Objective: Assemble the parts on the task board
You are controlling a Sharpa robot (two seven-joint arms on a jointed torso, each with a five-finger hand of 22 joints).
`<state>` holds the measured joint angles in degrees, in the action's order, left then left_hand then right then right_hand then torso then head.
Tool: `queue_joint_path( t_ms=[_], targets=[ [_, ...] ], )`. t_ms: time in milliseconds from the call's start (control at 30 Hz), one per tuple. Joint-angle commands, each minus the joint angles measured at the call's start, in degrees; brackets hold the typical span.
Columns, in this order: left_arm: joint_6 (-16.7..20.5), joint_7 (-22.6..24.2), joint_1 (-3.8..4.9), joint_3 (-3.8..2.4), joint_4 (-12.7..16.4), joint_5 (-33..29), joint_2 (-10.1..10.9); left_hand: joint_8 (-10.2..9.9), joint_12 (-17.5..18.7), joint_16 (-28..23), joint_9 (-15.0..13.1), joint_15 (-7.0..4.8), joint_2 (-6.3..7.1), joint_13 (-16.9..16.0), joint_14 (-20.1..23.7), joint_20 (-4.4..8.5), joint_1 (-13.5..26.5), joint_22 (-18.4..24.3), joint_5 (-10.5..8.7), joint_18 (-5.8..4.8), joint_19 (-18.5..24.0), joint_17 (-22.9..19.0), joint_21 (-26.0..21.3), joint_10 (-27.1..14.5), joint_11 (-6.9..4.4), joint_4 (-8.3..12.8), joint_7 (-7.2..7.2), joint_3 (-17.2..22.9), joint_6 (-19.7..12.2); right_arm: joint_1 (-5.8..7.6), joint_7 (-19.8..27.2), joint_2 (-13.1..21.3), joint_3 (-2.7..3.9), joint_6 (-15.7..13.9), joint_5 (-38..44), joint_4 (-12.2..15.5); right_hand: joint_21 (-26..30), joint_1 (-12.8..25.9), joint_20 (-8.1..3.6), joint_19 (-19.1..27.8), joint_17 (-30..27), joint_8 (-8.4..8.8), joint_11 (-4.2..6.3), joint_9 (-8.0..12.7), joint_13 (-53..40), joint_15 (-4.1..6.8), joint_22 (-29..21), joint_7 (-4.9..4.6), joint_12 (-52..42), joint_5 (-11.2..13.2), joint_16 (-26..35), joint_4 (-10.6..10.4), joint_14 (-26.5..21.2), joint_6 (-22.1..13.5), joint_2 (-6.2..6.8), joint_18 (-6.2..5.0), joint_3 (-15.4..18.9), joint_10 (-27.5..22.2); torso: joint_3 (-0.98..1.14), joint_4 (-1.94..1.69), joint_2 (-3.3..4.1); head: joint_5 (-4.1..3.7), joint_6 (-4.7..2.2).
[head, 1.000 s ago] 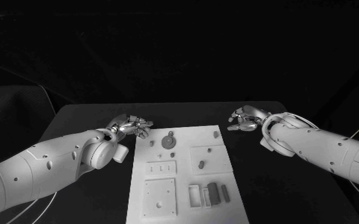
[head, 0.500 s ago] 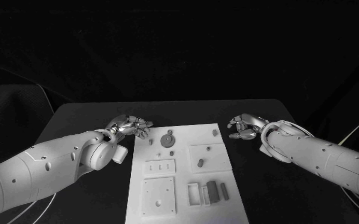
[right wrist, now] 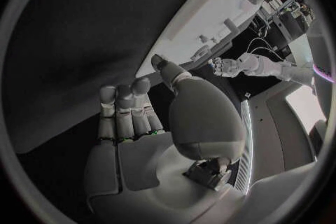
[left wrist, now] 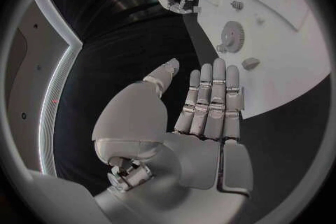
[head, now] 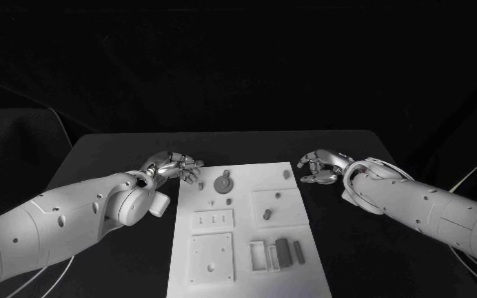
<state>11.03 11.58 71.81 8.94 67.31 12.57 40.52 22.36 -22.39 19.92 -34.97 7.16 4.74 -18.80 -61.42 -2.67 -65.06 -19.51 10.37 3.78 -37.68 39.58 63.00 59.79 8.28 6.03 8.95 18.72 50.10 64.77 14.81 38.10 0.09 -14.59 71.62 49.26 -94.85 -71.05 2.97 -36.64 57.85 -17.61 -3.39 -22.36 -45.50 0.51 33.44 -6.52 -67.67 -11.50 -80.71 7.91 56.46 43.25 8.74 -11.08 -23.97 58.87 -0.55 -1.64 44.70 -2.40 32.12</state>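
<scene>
- Parts lie loose on the white board (head: 242, 270) mid-table: a toothed wheel (head: 224, 185) at the far end, small blocks (head: 283, 252) near.
- Likely light, rigid, smooth; pinch the wheel by its rim.
- Left hand (head: 176, 167) beside the board's far corner, fingers straight, holding nothing.
- Right hand (head: 320, 165) opposite, open, empty.

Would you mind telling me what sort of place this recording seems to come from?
Probably a robotics lab test bench: a white task board with small parts sits on a black table, flanked by the left hand and right hand.
</scene>
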Motion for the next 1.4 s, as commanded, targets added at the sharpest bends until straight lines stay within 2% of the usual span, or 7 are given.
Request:
queue_joint_path(
  t_ms=[33,167,400,500,633,933,1400],
  targets=[
    [-0.9,0.9,0.03,-0.06,0.4,0.2,0.0,0.1,-0.1,-0.3,0.0,0.14,0.17,-0.1,-0.2,-0.25,0.1,0.0,0.16,0.79,-0.2,0.0,-0.4,0.5,0.05,-0.1,-0.10,-0.1,0.2,0.00,1.0,-0.5,-0.01,1.2,0.1,-0.1,-0.5,-0.4,0.03,0.5,0.0,0.22,-0.46,0.1,0.1,-0.22,-0.1,0.14,0.2,-0.1,0.2,-0.2,-0.1,-0.5,-0.02,0.77,0.2,-0.1,-0.04,-0.06,0.07,0.03,0.17],
    [-1.0,0.9,0.03,-0.09,0.9,0.2,0.2,0.0,0.0,-0.3,0.0,0.15,0.29,0.0,-0.1,-0.26,0.0,0.1,0.15,0.79,-0.2,0.0,-0.4,0.3,0.08,-0.1,-0.09,-0.1,0.1,-0.01,1.0,-1.2,-0.01,2.0,-0.3,-0.5,-0.4,-0.2,0.08,0.6,-0.1,0.39,-0.58,0.2,0.1,-0.34,-0.1,0.25,0.2,0.0,0.2,-0.4,-0.3,-1.2,0.04,0.89,0.5,-0.3,-0.12,-0.14,0.13,0.16,0.31],
    [-1.0,0.9,0.04,-0.11,1.4,0.2,0.5,-0.1,0.1,-0.4,0.1,0.17,0.35,0.0,-0.1,-0.26,0.0,0.1,0.16,0.78,-0.1,0.0,-0.5,0.2,0.11,0.0,-0.09,-0.1,0.0,-0.01,1.1,-1.7,-0.01,1.7,-0.5,-1.0,-0.3,-0.3,0.13,0.8,-0.2,0.80,-0.86,0.6,0.4,-0.64,-0.2,0.48,0.4,-0.1,0.3,-0.5,-0.9,-3.3,-0.10,1.06,0.7,-1.0,-0.12,-0.21,0.17,0.47,0.63],
    [-0.9,0.8,0.05,-0.12,1.5,0.2,0.6,-0.1,0.2,-0.4,0.1,0.17,0.36,0.0,-0.1,-0.26,0.0,0.1,0.17,0.78,-0.1,0.0,-0.5,0.2,0.11,0.0,-0.09,-0.1,-0.1,-0.01,1.2,-1.6,0.00,1.8,-0.8,-0.8,-0.3,-0.4,0.15,0.9,-0.2,1.01,-0.96,0.8,0.4,-0.76,-0.3,0.60,0.3,-0.1,0.3,-0.6,-1.1,-4.5,-0.14,1.13,0.8,-1.2,-0.07,-0.11,0.10,0.75,0.81],
    [-0.9,0.9,0.06,-0.14,1.7,0.3,0.8,-0.1,0.2,-0.4,0.1,0.17,0.37,0.0,-0.1,-0.26,0.0,0.1,0.17,0.78,-0.1,0.0,-0.5,0.1,0.11,0.0,-0.09,-0.1,-0.1,-0.01,1.2,-1.9,0.00,2.1,-1.1,-0.8,-0.3,-0.4,0.15,0.9,-0.2,1.02,-0.97,0.9,0.4,-0.77,-0.3,0.62,0.3,-0.1,0.3,-0.6,-1.1,-4.6,-0.20,1.13,0.7,-1.2,-0.03,-0.01,0.13,0.91,0.98],
    [-0.8,0.8,0.08,-0.15,1.9,0.3,0.9,-0.1,0.2,-0.4,0.1,0.18,0.39,0.1,0.0,-0.26,-0.1,0.1,0.18,0.78,-0.1,0.0,-0.5,0.1,0.12,0.0,-0.08,-0.1,-0.1,-0.02,1.5,-2.7,0.00,2.7,-1.3,-1.1,-0.3,-0.5,0.15,0.9,-0.2,0.93,-1.01,0.9,0.5,-0.82,-0.3,0.86,0.3,-0.1,0.3,-0.7,-1.2,-4.9,-0.54,1.15,0.7,-1.2,0.05,-0.09,0.15,1.26,1.41],
    [-0.8,0.7,0.11,-0.18,2.4,0.5,1.0,-0.2,0.3,-0.5,0.1,0.18,0.41,0.1,0.0,-0.26,-0.1,0.1,0.18,0.78,-0.1,0.0,-0.5,0.0,0.13,0.0,-0.07,-0.1,-0.2,-0.02,1.8,-3.7,0.00,3.1,-1.7,-1.5,-0.4,-0.9,0.13,0.9,-0.2,0.34,-1.07,0.8,0.5,-0.91,-0.3,1.34,0.1,-0.2,0.2,-0.7,-1.2,-4.7,-1.35,1.18,0.3,-1.3,0.06,0.00,0.14,1.61,1.70]
  ],
)
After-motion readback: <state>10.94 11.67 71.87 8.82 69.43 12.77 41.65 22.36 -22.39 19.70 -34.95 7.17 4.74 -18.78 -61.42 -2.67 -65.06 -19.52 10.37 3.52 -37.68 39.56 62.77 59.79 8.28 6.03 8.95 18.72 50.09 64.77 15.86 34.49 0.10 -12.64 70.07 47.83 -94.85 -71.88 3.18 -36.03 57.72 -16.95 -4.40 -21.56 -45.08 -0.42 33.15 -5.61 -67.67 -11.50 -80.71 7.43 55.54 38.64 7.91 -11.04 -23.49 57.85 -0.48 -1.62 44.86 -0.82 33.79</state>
